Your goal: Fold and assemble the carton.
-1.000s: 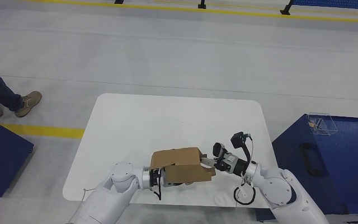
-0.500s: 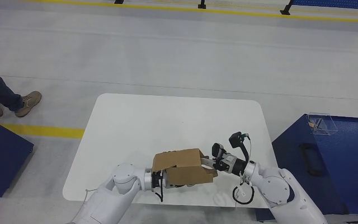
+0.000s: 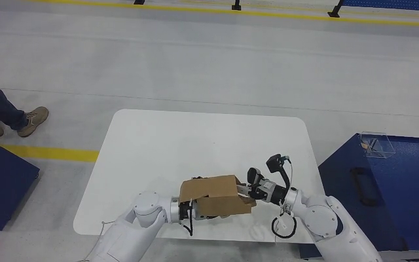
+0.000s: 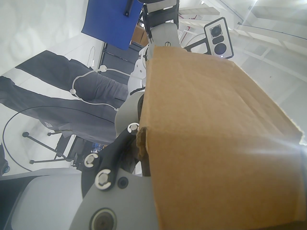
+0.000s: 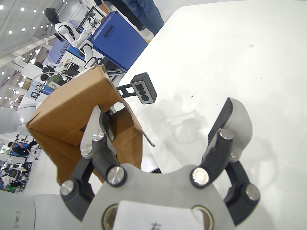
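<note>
White round-cornered table (image 3: 196, 137) on pale floor (image 3: 196, 65). Right of it, blue cabinet (image 3: 386, 196) with clear box (image 3: 375, 145) on top. Left, another blue cabinet (image 3: 13, 187) beside yellow floor line (image 3: 52, 154). Far beyond, second yellow line (image 3: 196, 8).

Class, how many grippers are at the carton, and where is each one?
2. The left gripper sits at one end of the carton. The right gripper is open at the opposite end, partly inside the carton.
</note>
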Robot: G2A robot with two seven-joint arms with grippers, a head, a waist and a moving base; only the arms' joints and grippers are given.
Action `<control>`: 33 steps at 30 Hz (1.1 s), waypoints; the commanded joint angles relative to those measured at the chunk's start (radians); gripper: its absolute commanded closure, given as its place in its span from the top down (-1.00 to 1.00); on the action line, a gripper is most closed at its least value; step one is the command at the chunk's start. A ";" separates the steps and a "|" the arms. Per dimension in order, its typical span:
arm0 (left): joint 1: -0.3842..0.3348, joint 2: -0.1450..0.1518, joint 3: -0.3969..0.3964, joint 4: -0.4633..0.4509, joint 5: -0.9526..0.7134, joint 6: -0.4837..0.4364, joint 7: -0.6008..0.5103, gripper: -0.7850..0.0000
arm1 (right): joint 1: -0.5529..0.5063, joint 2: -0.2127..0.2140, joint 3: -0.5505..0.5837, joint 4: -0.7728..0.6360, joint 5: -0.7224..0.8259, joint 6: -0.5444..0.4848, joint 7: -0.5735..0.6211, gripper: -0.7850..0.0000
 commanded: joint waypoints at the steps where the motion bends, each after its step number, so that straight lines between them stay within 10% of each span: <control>1: 0.000 0.000 0.000 0.000 0.002 -0.004 0.005 -1.00 | 0.000 0.000 0.001 0.001 0.000 -0.001 -0.002 1.00; 33: 0.037 0.002 -0.079 -0.006 -0.065 -0.100 0.139 -1.00 | -0.054 0.009 0.123 -0.006 0.122 -0.041 0.005 1.00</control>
